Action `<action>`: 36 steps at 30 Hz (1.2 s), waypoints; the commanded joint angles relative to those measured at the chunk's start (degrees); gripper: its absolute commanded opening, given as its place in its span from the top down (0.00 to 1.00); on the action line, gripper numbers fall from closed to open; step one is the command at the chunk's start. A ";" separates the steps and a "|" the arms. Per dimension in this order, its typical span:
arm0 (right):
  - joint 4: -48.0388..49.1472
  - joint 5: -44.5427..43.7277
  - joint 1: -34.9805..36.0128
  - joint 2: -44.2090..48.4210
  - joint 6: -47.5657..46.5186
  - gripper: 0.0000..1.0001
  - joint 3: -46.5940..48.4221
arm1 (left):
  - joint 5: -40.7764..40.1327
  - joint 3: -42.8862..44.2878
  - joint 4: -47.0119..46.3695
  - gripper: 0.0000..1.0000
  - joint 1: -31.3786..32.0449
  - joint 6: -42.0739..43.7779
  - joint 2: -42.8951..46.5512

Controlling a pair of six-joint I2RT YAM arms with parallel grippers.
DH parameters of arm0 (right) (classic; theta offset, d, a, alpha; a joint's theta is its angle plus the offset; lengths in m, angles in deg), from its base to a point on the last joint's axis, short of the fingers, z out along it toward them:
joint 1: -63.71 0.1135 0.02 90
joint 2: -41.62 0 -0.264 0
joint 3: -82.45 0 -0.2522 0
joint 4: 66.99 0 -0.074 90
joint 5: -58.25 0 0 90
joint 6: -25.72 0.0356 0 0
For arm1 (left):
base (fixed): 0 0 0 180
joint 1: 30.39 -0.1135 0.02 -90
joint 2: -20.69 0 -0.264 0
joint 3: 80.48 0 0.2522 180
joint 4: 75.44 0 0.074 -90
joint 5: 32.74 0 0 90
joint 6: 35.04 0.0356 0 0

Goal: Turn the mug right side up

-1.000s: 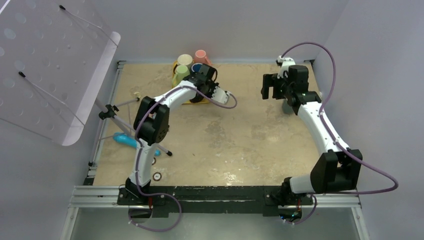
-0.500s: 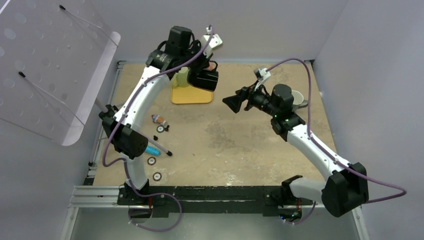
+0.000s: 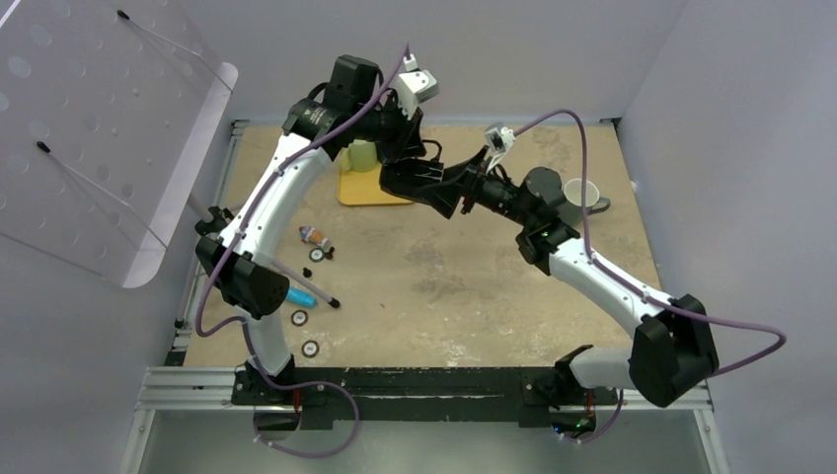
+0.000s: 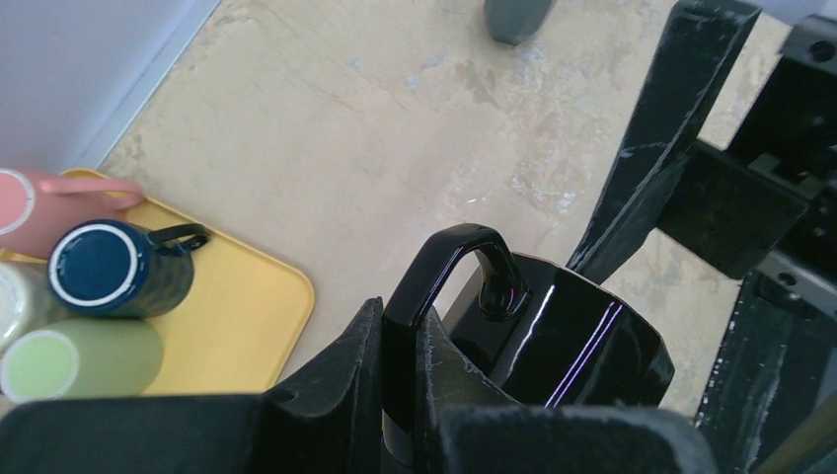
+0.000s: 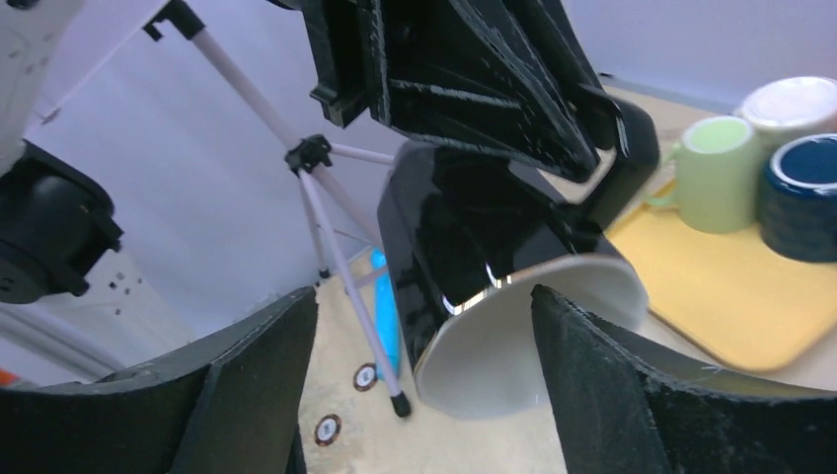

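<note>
A glossy black mug (image 4: 582, 346) with a white inside (image 5: 533, 341) hangs in the air over the table, right of the yellow tray. My left gripper (image 4: 400, 380) is shut on its handle (image 4: 449, 262). The mug is tilted, with its mouth turned down and toward my right wrist. My right gripper (image 5: 422, 296) is open, with one finger at the mug's open mouth and the other outside its wall, not touching it. In the top view the left gripper (image 3: 407, 163), the mug (image 3: 419, 186) and the right gripper (image 3: 456, 193) meet in one dark cluster.
The yellow tray (image 3: 367, 193) holds a green mug (image 3: 362, 155), a navy mug (image 4: 109, 272) and a pink mug (image 4: 39, 202). A grey mug (image 3: 582, 195) stands at the right. A tripod leg (image 5: 345, 257), a blue object (image 3: 298, 294) and small round pieces (image 3: 316, 253) lie at the left.
My left arm has risen from the tray with the black mug. My right arm has swung left from the back right, and its open fingers now flank one wall of the mug.
</note>
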 commanded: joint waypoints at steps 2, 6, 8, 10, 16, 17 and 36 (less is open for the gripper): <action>7.38 2.45 0.51 -4.16 4.80 0.46 3.18 | 10.06 3.50 -2.37 1.00 0.01 -7.78 1.21; -1.25 -2.81 0.51 -1.55 -1.89 1.00 4.85 | 9.31 2.13 -2.04 0.93 -0.05 -5.15 0.93; -14.49 -9.44 0.47 -0.13 -9.94 1.00 8.14 | 4.43 1.67 -1.13 0.14 -0.35 -3.45 0.54; -29.12 -18.94 0.47 -0.18 -17.42 1.00 12.46 | -0.22 0.00 -1.45 0.00 -1.06 -0.82 0.93; -56.60 -36.03 0.26 -7.62 -30.21 1.00 23.79 | -10.43 -3.41 -5.37 0.00 -5.93 -1.09 0.49; -60.69 -37.82 0.26 -9.99 -31.21 1.00 25.80 | -12.84 -3.60 -5.45 0.00 -6.17 -0.44 -0.02; -74.90 -34.03 -5.44 -30.41 -37.99 0.64 36.67 | -23.84 4.42 -2.48 0.00 -13.90 11.29 -18.21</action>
